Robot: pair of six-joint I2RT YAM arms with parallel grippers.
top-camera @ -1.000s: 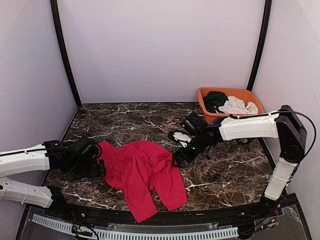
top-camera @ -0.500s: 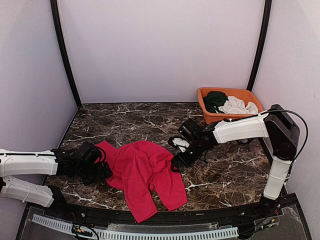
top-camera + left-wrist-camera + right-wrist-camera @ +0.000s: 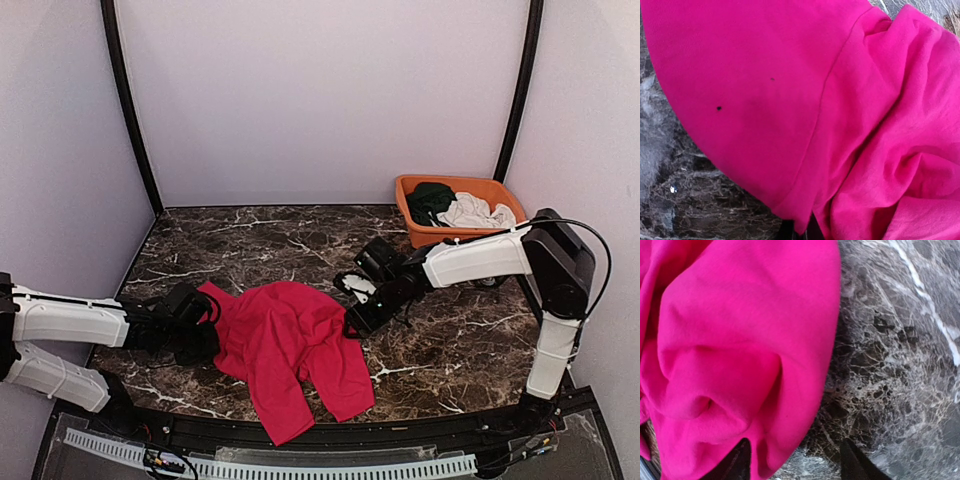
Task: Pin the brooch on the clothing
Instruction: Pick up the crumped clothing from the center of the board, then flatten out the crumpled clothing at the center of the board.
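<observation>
Shirt [image 3: 290,345] crumpled at table [image 3: 450,340] centre: with left gripper [image 3: 203,333] clamped shut on its left edge, close the open right gripper [image 3: 356,322] fully over the right edge, then pull taut and flat

The shirt [image 3: 285,345] is plain hot pink with short sleeves. It lies crumpled on the dark marbled table [image 3: 460,340], left of centre and toward the near edge. Its middle is bunched in soft folds, a hemmed edge lies flat at its left side, and two ends trail toward the front.
</observation>
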